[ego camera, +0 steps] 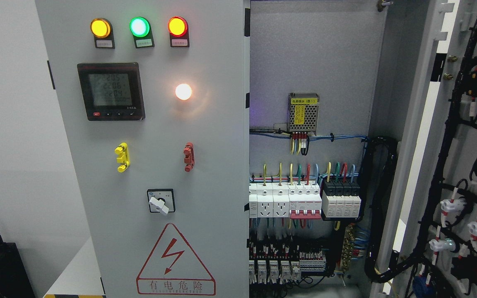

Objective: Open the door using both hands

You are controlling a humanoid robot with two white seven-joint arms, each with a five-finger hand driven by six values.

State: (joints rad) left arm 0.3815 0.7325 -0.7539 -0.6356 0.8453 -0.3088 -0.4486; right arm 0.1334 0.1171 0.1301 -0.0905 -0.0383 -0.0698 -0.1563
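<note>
Neither robot hand in view, so finger state can't be told, nor which arm is nearer; right door [466, 174] already swung wide at cabinet's right edge, wiring side showing; left door [147, 157] shut, long axis vertical, free edge at cabinet centre; interior [309, 124] holds breakers [304, 203], psu [303, 112].

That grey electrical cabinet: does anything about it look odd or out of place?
Nothing looks damaged. The right door hangs wide open, baring the breakers and wiring inside, while the left door with its lit lamps is shut. No robot hand is in view.
</note>
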